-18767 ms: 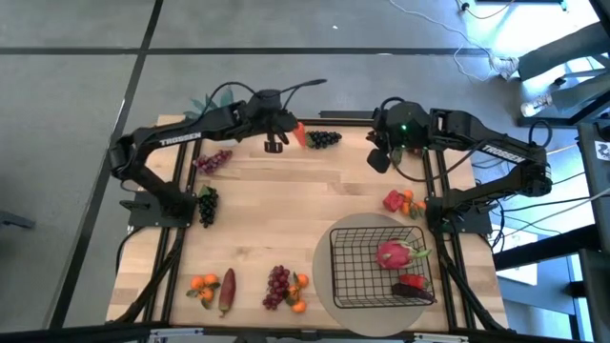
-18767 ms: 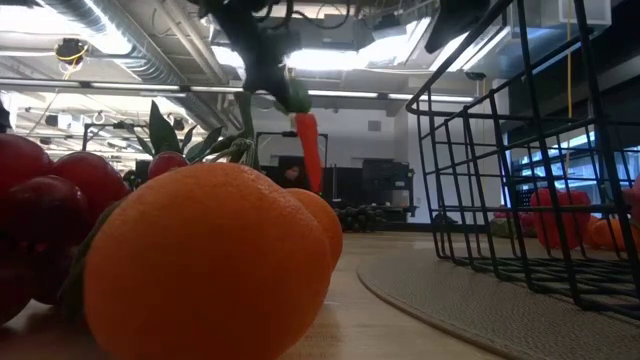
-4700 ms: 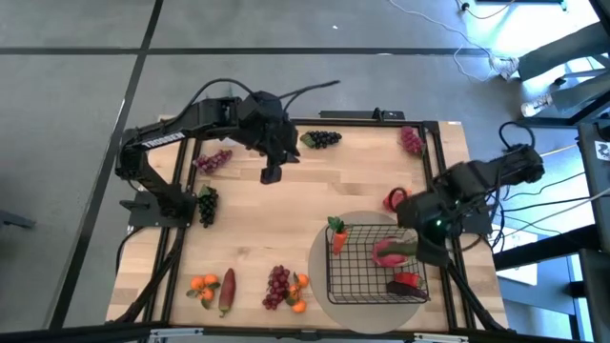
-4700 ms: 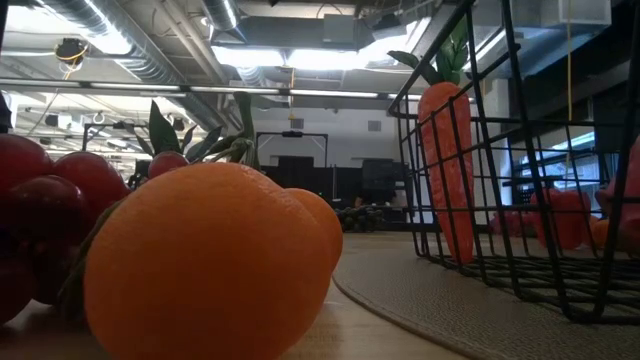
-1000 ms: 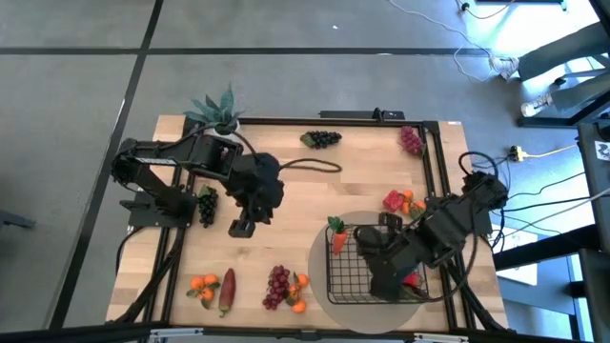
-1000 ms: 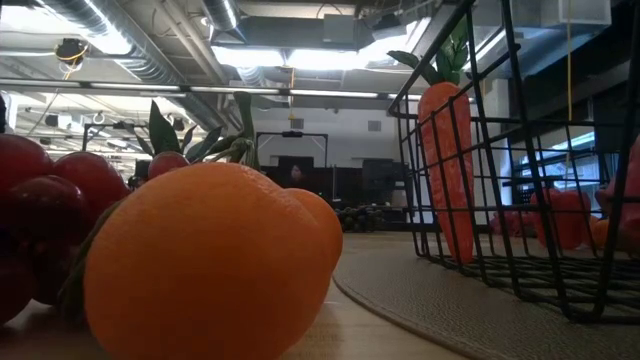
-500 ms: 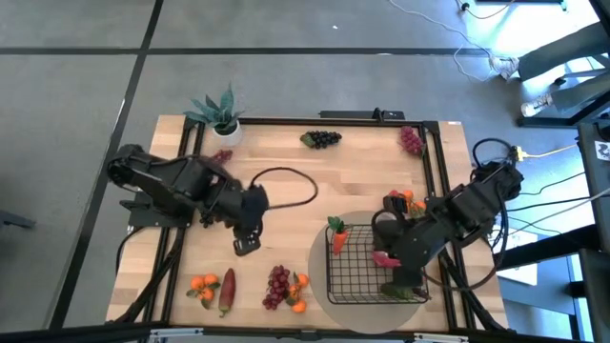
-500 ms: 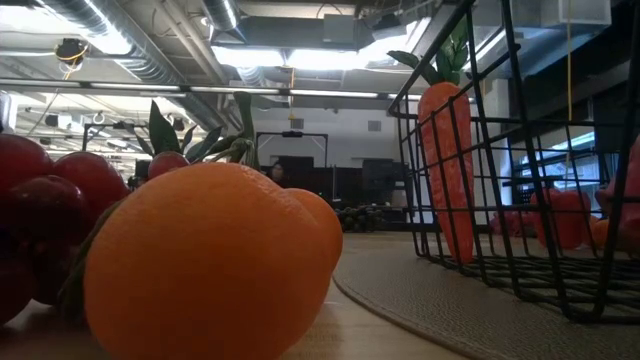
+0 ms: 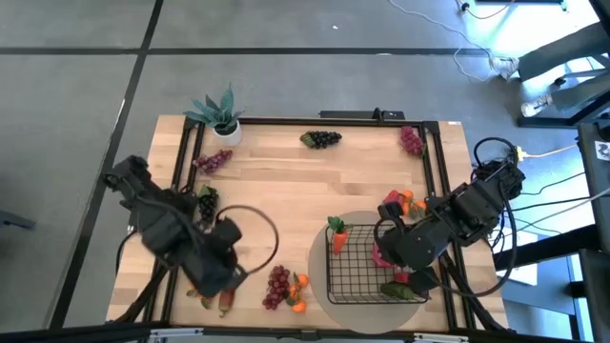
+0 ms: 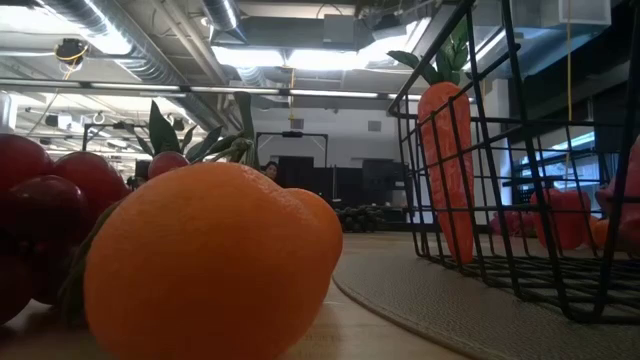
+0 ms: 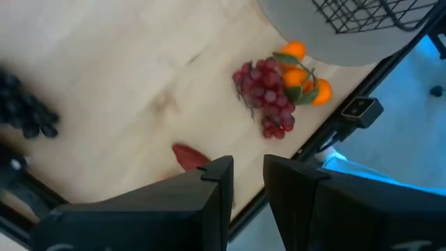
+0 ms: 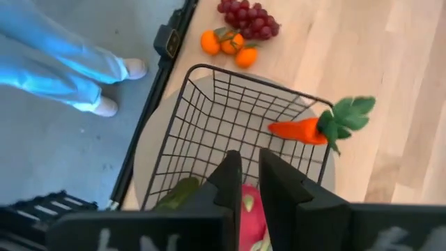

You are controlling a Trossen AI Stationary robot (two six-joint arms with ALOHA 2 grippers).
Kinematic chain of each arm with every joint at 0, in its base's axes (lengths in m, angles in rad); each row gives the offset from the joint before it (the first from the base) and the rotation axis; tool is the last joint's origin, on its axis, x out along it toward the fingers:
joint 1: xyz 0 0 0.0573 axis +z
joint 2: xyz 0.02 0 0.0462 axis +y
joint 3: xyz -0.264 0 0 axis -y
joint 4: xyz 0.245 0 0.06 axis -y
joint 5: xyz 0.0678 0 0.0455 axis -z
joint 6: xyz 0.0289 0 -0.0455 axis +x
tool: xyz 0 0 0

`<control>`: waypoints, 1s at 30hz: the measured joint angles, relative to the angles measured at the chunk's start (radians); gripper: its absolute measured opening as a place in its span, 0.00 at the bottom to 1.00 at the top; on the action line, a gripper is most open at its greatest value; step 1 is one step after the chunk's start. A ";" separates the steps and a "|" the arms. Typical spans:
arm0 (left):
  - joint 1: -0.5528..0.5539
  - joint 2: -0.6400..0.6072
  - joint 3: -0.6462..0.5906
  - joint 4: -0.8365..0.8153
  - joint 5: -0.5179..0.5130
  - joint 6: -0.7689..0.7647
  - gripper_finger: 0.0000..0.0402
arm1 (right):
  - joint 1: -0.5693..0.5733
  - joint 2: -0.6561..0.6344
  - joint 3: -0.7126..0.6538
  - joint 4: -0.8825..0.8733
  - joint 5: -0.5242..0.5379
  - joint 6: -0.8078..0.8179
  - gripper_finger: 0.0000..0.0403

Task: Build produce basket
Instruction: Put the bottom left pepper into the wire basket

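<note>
– Basket (image 9: 348, 276) sits on the round grey mat (image 9: 319, 255) at the table's front right, with a carrot (image 9: 336, 236) propped at its far-left corner and a pink dragon fruit (image 12: 248, 209) inside

– Which arm is on it?

– Right gripper (image 9: 394, 255) hangs straight over the basket, fingers almost together with nothing between them, the dragon fruit directly beneath

– And the left?

– Left gripper (image 9: 217, 281) is high over the front-left corner, fingers a narrow slit apart and empty. A reddish potato (image 11: 189, 156) lies below it; only one end shows, so I can't call its long axis

– What decides the coming move?

– Side, I'd judge. The potato and the red grape bunch (image 9: 277, 284) with its small oranges (image 9: 298, 291) lie to the basket's left, along the front edge. The left arm is clearly nearer, and whatever it lifts must travel rightward to reach the basket

– Any worry?

– The right arm over the basket could be in the way
</note>
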 joint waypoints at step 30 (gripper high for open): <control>-0.190 0.400 0.000 0.090 0.241 -0.489 0.17 | -0.009 -0.011 -0.001 0.002 -0.004 -0.053 0.09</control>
